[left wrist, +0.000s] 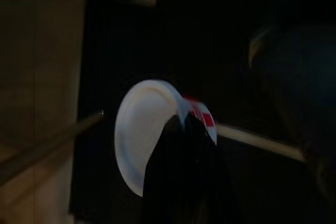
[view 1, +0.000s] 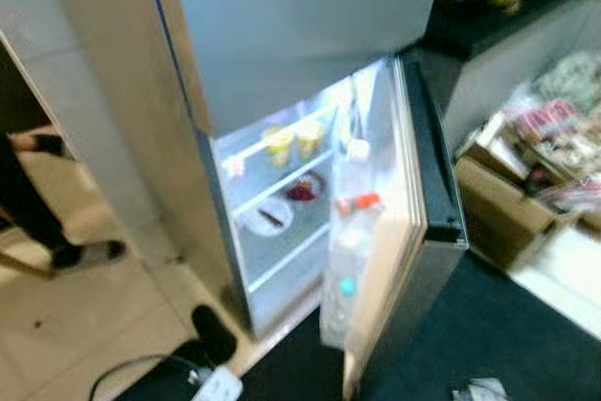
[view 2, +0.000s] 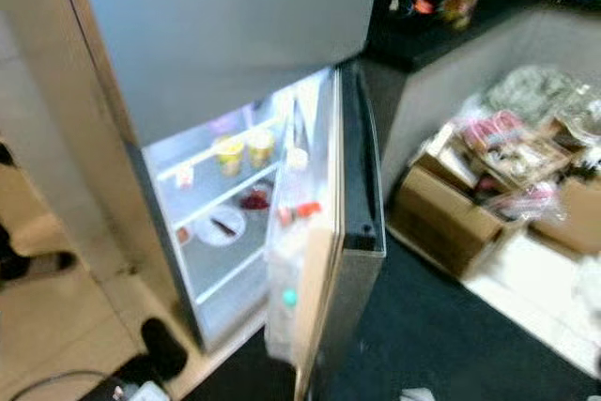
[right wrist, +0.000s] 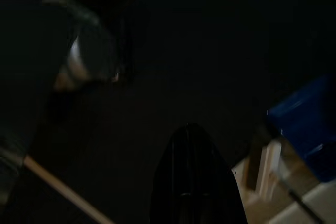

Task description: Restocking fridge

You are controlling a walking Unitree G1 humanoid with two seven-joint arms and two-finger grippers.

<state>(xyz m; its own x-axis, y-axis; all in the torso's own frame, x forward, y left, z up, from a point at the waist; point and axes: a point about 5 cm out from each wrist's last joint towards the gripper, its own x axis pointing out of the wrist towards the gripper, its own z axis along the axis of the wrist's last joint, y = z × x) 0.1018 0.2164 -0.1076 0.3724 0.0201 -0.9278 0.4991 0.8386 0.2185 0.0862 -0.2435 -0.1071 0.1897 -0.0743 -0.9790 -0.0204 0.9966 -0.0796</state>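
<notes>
Nearest to us, our left gripper (left wrist: 184,182) hangs low in deep shade, its black fingers (left wrist: 181,161) closed on the edge of a white-topped tub (left wrist: 144,135) with a red-and-white side. Our right gripper (right wrist: 197,182) is a dark shape in its wrist view, and we cannot tell whether it is open or closed. Ahead stands the fridge (view 1: 282,35), its lower door (view 1: 413,204) swung wide. On the lit shelves we see two yellow cups (view 1: 293,141), a dish of something red (view 1: 302,191) and a white plate with a dark item (view 1: 265,217). Bottles (view 1: 349,251) fill the door rack. To our right sit cardboard boxes (view 2: 470,204) full of packaged goods; a person's dark leg and shoe (view 1: 56,232) show at far left
</notes>
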